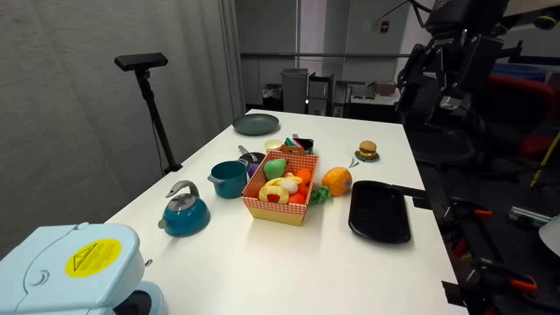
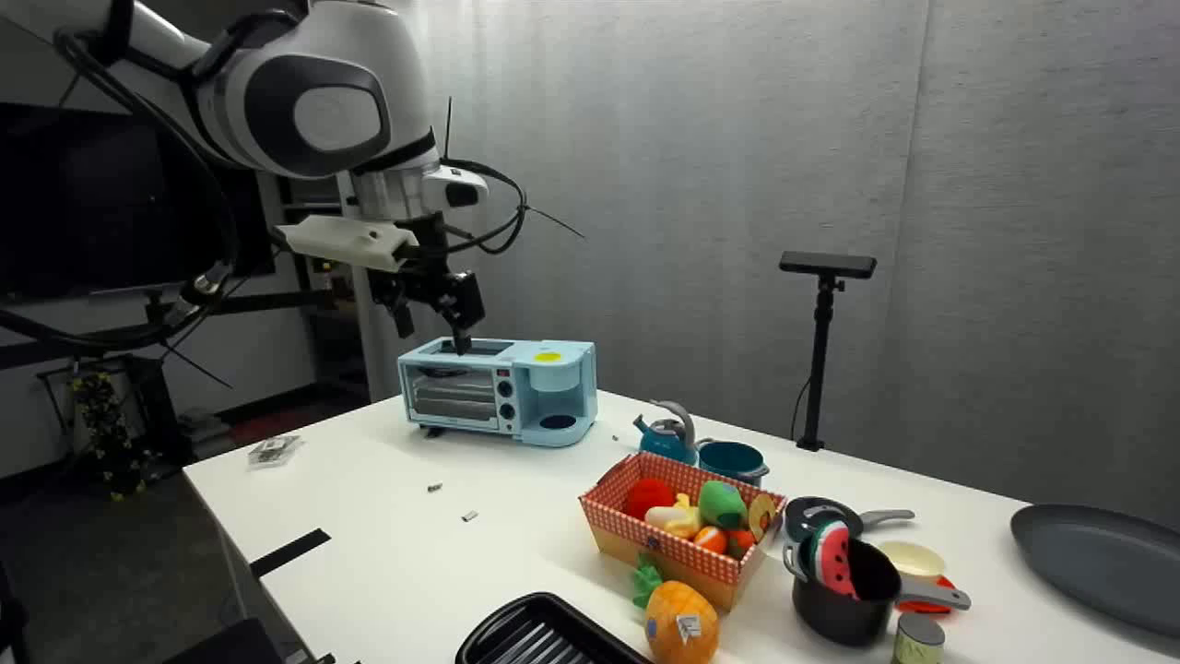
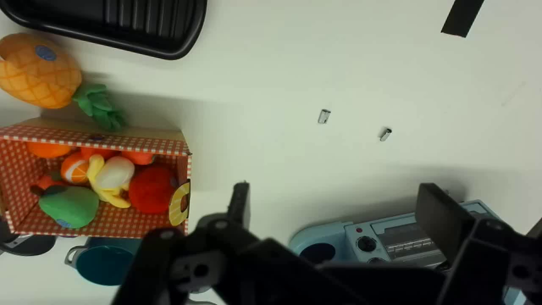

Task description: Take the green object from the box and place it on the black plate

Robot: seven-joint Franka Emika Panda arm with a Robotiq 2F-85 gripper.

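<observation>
The green pear-like object [image 1: 275, 168] lies among toy fruit in the red-checkered box [image 1: 271, 214]. It also shows in the box in an exterior view [image 2: 722, 504] and in the wrist view [image 3: 70, 206]. The black plate [image 1: 379, 212] is a ridged rectangular tray with nothing on it, lying beside the box. It is partly cut off in an exterior view [image 2: 544, 636] and in the wrist view [image 3: 101, 21]. My gripper [image 2: 431, 327] is high above the table, near the toaster oven and away from the box. In the wrist view its fingers [image 3: 334, 188] are wide apart with nothing between them.
A plush pineapple [image 1: 337, 180] lies between box and plate. A teal pot [image 1: 229, 178], a teal kettle [image 1: 186, 216] and a black pot [image 2: 846, 599] stand around the box. A light-blue toaster oven [image 2: 498, 397] stands below the gripper. A toy burger [image 1: 367, 150] sits farther off.
</observation>
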